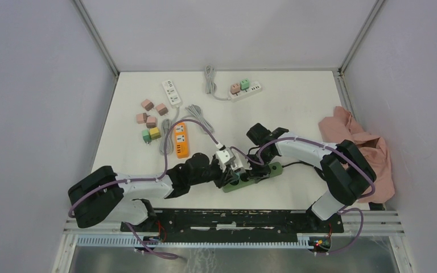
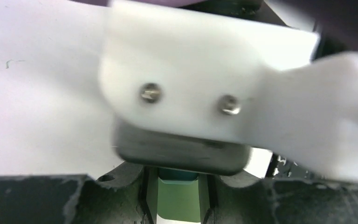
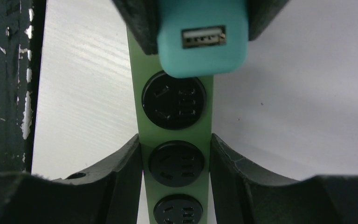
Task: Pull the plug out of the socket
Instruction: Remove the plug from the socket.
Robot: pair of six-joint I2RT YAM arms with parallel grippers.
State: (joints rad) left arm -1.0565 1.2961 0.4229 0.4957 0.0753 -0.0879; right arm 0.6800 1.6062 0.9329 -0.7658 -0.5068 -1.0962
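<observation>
A green power strip [image 1: 273,168] with round black sockets [image 3: 173,100] lies on the white table in front of the arms. My right gripper [image 3: 176,163] is shut on the strip [image 3: 177,134], one black finger pressed to each long side. A teal plug [image 3: 200,46] with a USB port stands over the strip's far end. My left gripper [image 2: 177,196] is shut on the plug [image 2: 179,176], with its black fingers [image 3: 140,23] on either side. Whether its pins are still in the socket is hidden. Both grippers meet over the strip in the top view [image 1: 242,173].
An orange power strip [image 1: 180,140] and a white one [image 1: 171,92] lie at the back left with small coloured adapters [image 1: 151,120] and grey cables [image 1: 196,114]. Another white strip [image 1: 246,91] sits at the back. A pink cloth [image 1: 358,148] lies on the right edge.
</observation>
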